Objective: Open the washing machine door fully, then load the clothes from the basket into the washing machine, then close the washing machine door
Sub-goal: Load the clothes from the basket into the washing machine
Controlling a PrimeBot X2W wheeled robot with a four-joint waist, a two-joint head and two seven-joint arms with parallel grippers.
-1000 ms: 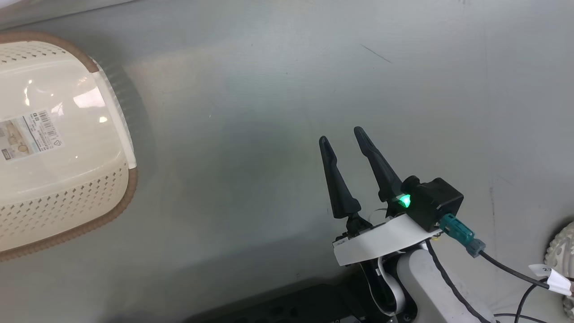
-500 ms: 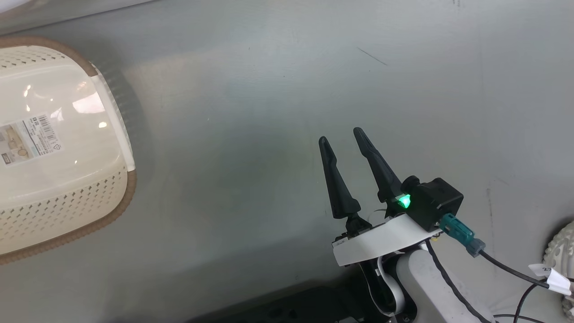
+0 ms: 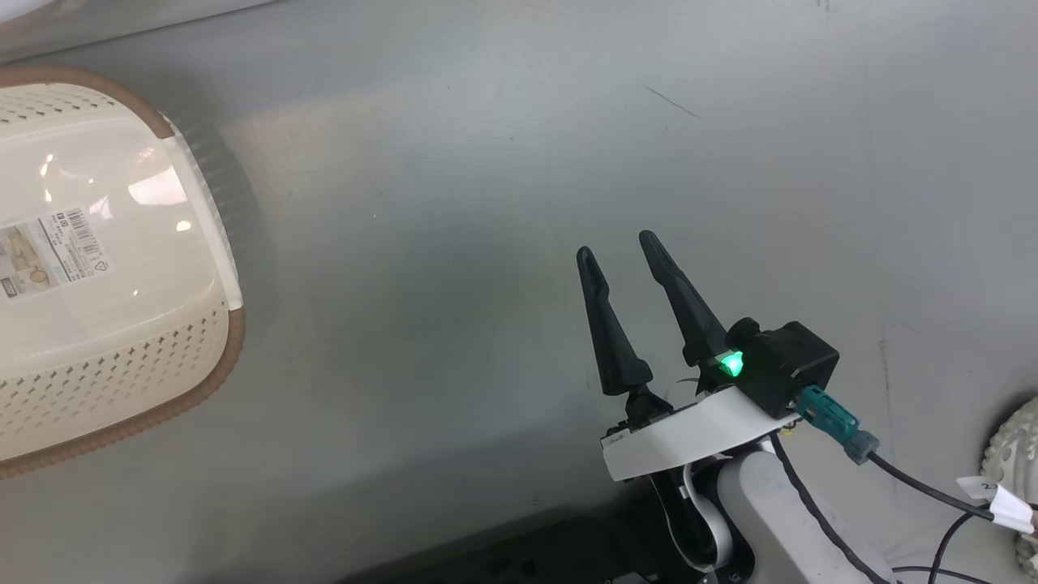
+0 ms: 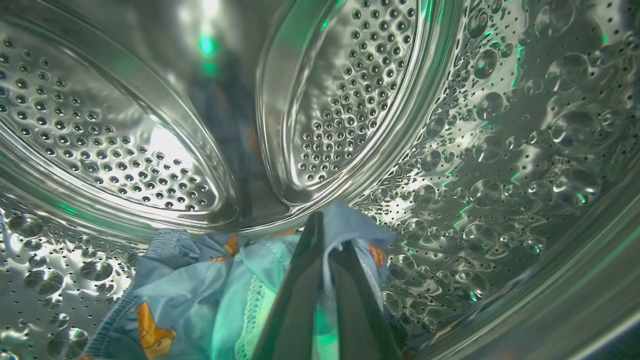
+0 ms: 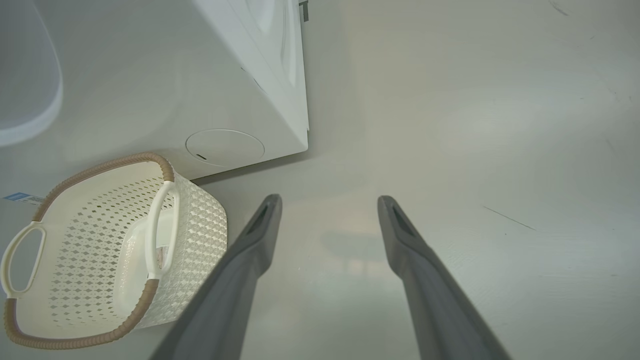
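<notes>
In the left wrist view my left gripper (image 4: 320,225) is deep inside the washing machine's shiny perforated drum (image 4: 350,100). It is shut on a fold of the light blue clothes (image 4: 200,290), which lie on the drum's bottom. The cream basket (image 3: 122,324) with its brown rim stands on the floor at the head view's left, with only its label sticker inside. My right gripper (image 3: 618,247) hangs open over bare floor, well to the right of the basket (image 5: 100,250). The washing machine's white body (image 5: 225,75) rises behind the basket. A pale rounded shape (image 5: 25,75) at the upper left may be the door; I cannot tell.
Grey floor (image 3: 486,162) spreads between basket and right gripper. My dark base (image 3: 527,551) lies at the head view's bottom edge. A white perforated object (image 3: 1014,454) and a black cable (image 3: 916,487) sit at the lower right. A round cover (image 5: 225,147) is low on the washer's front.
The head view has shifted very slightly, so the basket sits a little further left in it. My right gripper has stayed open in the same place.
</notes>
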